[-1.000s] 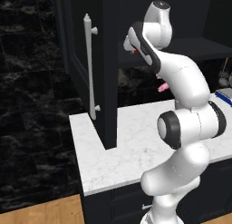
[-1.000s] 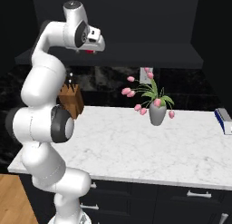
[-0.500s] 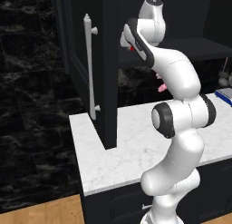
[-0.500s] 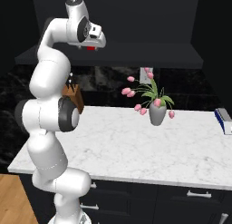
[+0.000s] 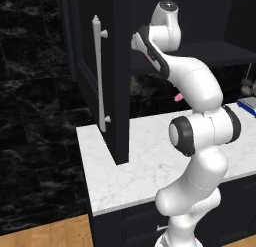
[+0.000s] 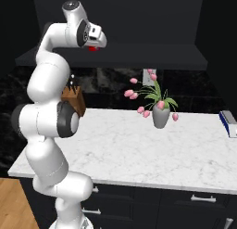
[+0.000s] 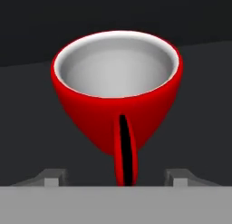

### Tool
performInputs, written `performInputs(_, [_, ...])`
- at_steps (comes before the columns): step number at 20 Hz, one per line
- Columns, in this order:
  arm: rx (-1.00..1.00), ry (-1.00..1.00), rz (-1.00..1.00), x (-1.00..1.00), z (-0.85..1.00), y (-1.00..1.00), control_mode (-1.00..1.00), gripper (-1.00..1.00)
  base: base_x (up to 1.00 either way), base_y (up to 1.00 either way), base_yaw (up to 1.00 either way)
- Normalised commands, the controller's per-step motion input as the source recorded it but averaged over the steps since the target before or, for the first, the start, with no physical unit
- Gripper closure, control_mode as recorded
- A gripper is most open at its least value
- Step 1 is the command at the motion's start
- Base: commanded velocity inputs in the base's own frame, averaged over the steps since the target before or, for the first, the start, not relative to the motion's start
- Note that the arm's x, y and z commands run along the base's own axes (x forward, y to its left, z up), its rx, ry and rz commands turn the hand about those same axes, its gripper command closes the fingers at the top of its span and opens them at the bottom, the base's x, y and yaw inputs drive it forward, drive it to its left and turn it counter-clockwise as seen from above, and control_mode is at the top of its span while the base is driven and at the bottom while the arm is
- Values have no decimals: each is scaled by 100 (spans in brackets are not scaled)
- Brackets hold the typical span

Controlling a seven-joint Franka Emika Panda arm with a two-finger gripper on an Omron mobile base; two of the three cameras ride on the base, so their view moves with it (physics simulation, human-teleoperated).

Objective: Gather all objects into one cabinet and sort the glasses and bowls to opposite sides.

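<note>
Arm had straightened taller since earlier; gripper [image 7: 116, 181], grip unreadable, sat behind red cup [image 7: 117, 89] over cabinet shelf [image 6: 139, 56]; likely placing, next release sideward.

Arm raised high, gripper [image 6: 95, 48] at upper left of right base frame.
Arm rises from lower right of left base frame, elbow bent mid-frame, wrist folded over at top centre. Fingertips [image 7: 54, 177] low in hand frame, spread apart either side of red cup [image 7: 117, 91]; contact unclear.
</note>
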Motion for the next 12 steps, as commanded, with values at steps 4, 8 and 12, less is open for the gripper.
performInputs(4, [0, -5, -7, 19, 0, 1, -100, 100, 0, 0, 0])
performInputs(8, [0, -2, -7, 17, 0, 0, -100, 100, 0, 0, 0])
performInputs(12, [0, -2, -6, 8, 0, 0, -100, 100, 0, 0, 0])
